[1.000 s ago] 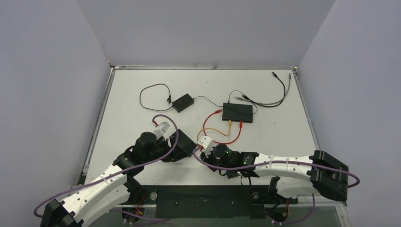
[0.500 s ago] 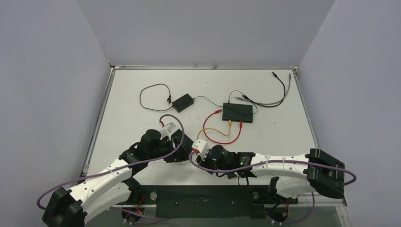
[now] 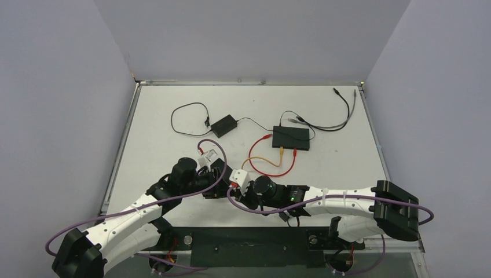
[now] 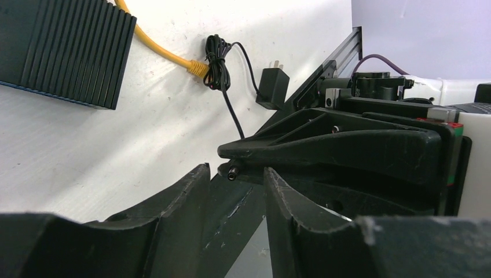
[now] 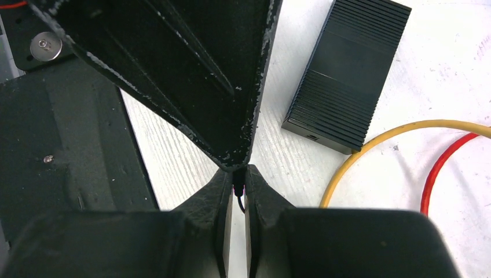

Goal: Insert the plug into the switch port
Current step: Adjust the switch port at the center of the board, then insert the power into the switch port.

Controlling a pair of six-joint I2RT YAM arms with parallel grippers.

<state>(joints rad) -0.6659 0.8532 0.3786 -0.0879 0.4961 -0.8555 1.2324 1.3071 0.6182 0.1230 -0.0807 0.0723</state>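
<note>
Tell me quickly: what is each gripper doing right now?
Left gripper: open, holding nothing.
Right gripper: closed on the plug.

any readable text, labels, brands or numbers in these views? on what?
None can be read in any view.
switch: plain black top, any label too small to read.
power adapter box: no marking visible.
plug in the right hand: no print visible.
</note>
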